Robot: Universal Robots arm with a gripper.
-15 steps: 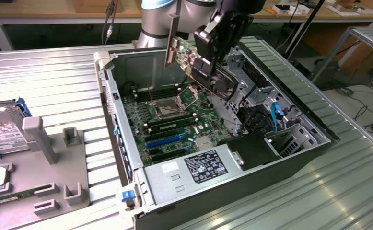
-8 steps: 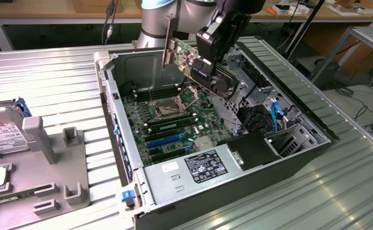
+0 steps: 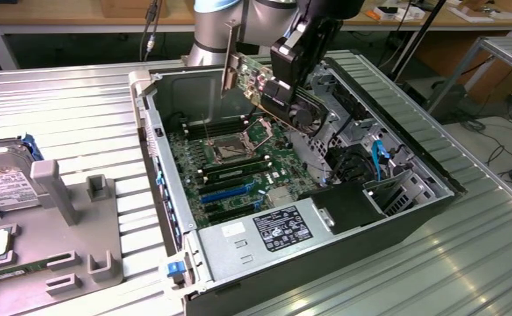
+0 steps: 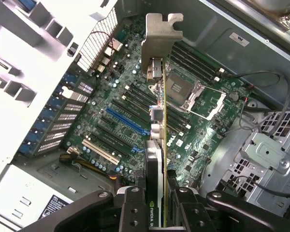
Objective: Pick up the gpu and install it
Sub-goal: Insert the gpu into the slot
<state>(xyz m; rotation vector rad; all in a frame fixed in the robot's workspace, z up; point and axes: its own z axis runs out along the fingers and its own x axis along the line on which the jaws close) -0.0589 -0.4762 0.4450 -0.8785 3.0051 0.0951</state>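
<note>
gpu (image 3: 254, 74) clamped in fingers (image 4: 133, 207), arm (image 3: 224, 26) angled over open case (image 3: 183, 89)

Saw an open computer case (image 3: 370, 263) on the slatted counter (image 3: 72, 105); noted a hard drive (image 3: 3, 181) at eight o'clock of it, a power supply (image 3: 278, 230) inside at six.

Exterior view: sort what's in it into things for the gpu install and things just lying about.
For the job:
- gpu, held by the gripper above the open computer case
- motherboard with its blue slot

Lying about:
- hard drive and RAM stick, on the grey tray at the exterior view's left
</note>
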